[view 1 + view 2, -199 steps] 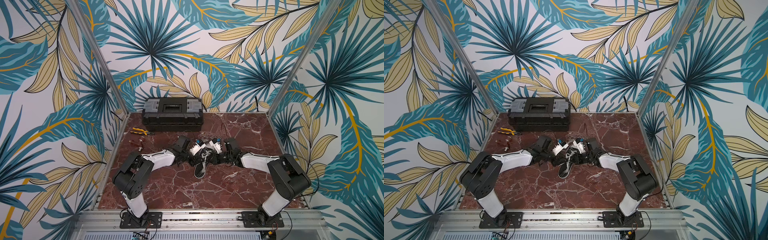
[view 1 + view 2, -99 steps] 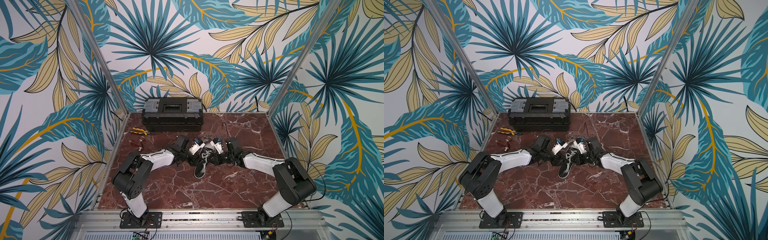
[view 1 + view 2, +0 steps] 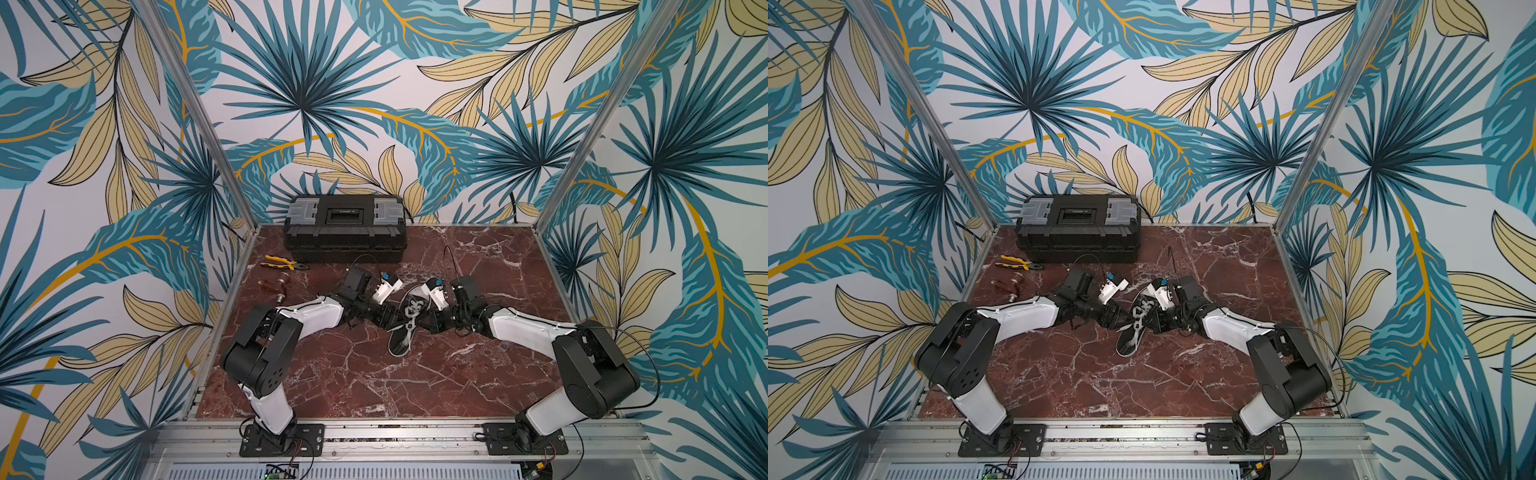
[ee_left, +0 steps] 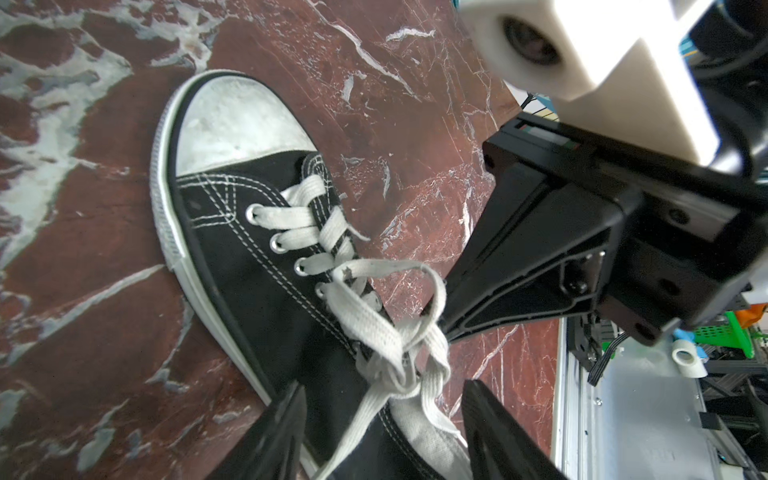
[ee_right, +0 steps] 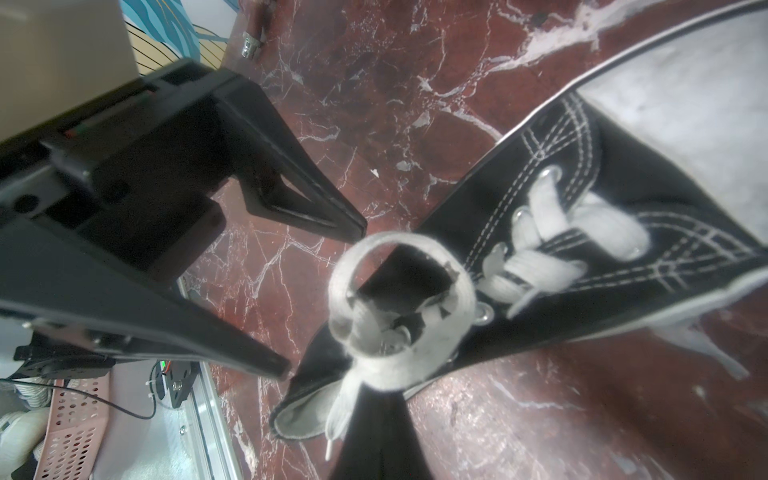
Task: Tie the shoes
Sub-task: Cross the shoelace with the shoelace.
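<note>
Showing one black canvas sneaker [image 3: 400,343] lying sole-down at the middle of the red marble table [image 3: 415,395], squarely between the two arms, with the white toe cap [image 4: 232,124] pointing toward the back wall and the heel opening facing the front rail. Posing the left gripper [image 3: 388,321] and the right gripper [image 3: 428,323] nearly tip to tip over the lacing in both top views, one from each side of the shoe. Pinching, with the right gripper, a loop [image 5: 399,365] of the flat white laces [image 4: 374,328]: fingers [image 4: 519,266] pressed tightly together, tips sitting just beside the crossed tangle at the top eyelets, and holding the loop up off the tongue as an open ring in the right wrist view. Holding the left gripper's fingers [image 5: 299,199] well apart and clamping nothing — straddling, in the left wrist view, a loose lace strand and the pale lining at the shoe's mouth, with contact against either finger impossible to tell. Running the remaining lace crosswise through the lower eyelets, flat against the tongue. Trailing one free lace end past the heel opening and onto the marble. Also showing a closed black toolbox [image 3: 344,228] standing along the back edge and yellow-handled pliers [image 3: 284,264] lying just in front of it on the left arm's side — both well apart from the shoe.
</note>
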You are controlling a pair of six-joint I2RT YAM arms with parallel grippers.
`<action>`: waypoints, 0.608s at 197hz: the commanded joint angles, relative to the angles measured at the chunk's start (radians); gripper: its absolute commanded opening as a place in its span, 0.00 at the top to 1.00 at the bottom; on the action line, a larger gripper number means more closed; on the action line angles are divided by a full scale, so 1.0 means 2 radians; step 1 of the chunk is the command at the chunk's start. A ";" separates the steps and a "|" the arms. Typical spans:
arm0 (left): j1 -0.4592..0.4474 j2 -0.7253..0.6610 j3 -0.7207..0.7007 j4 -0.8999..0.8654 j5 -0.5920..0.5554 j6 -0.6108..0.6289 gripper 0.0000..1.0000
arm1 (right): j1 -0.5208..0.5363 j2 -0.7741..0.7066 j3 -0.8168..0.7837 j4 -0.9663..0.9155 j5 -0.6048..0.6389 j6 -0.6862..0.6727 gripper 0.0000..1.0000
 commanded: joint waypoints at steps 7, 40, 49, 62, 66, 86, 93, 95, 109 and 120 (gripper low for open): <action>-0.012 0.020 0.035 -0.012 0.004 -0.014 0.35 | 0.003 -0.003 -0.013 0.006 0.005 -0.002 1.00; -0.014 0.043 0.065 -0.005 0.002 -0.043 0.35 | 0.005 0.000 -0.017 0.013 0.007 0.000 1.00; -0.015 0.048 0.072 -0.006 0.002 -0.049 0.35 | 0.004 0.000 -0.019 0.015 0.006 0.001 1.00; -0.014 0.056 0.083 -0.011 0.002 -0.055 0.35 | 0.004 0.000 -0.020 0.017 0.006 0.002 1.00; -0.015 0.059 0.086 -0.013 0.003 -0.056 0.35 | 0.004 0.001 -0.021 0.017 0.006 0.002 1.00; -0.017 0.069 0.103 -0.028 0.004 -0.055 0.37 | 0.004 0.002 -0.021 0.017 0.007 0.000 1.00; -0.019 0.071 0.107 -0.034 0.005 -0.054 0.37 | 0.005 0.001 -0.021 0.018 0.006 0.000 1.00; -0.019 0.072 0.109 -0.035 0.005 -0.053 0.37 | 0.004 0.001 -0.020 0.018 0.007 0.000 1.00; -0.023 0.076 0.116 -0.043 0.009 -0.051 0.38 | 0.005 0.002 -0.020 0.016 0.009 -0.002 1.00; -0.023 0.080 0.121 -0.049 0.011 -0.051 0.38 | 0.004 0.003 -0.019 0.017 0.008 -0.002 1.00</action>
